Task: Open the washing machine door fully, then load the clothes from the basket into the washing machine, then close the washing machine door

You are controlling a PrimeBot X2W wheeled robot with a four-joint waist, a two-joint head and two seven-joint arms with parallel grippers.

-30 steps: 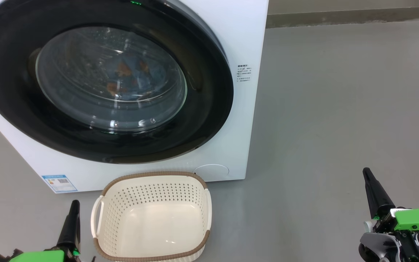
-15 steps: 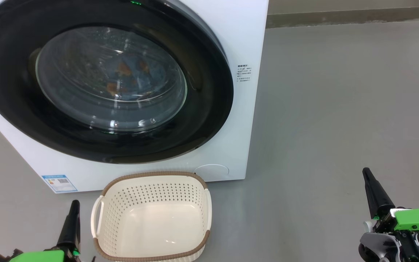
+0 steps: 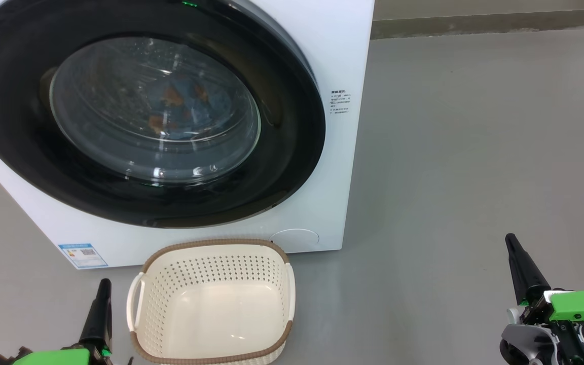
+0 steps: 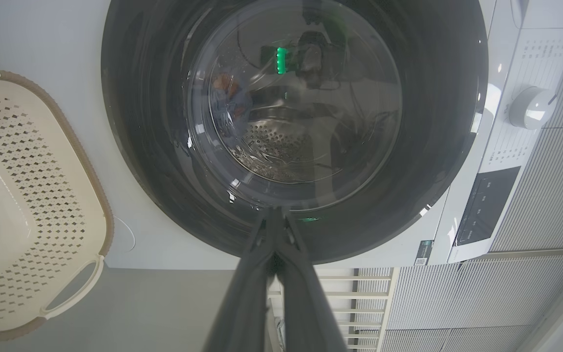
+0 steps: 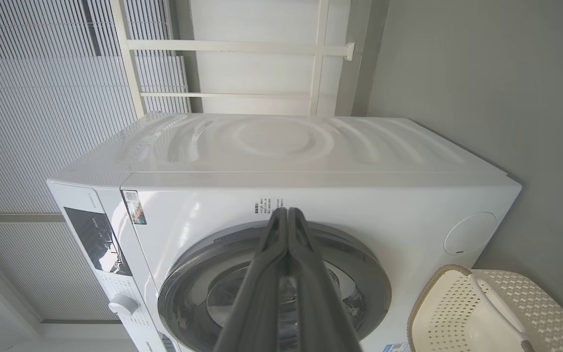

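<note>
Washing machine door [image 3: 292, 152] is sitting shut, clothes [image 3: 180, 107] lying behind its glass, and the basket [image 3: 216, 242] standing empty on the floor [image 3: 449, 152]. The closing step is looking done. Left gripper [image 3: 103, 284] and right gripper [image 3: 512, 241] are hanging with fingers pressed together, and I judge no further move is needed.

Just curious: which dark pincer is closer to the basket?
The left gripper, just beside the basket by its handle; the right gripper sits far off on the other side, over the floor.

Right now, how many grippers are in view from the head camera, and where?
2. The left gripper is at the lower left, beside the basket; the right gripper is at the lower right, over the floor. Both are shut.
</note>
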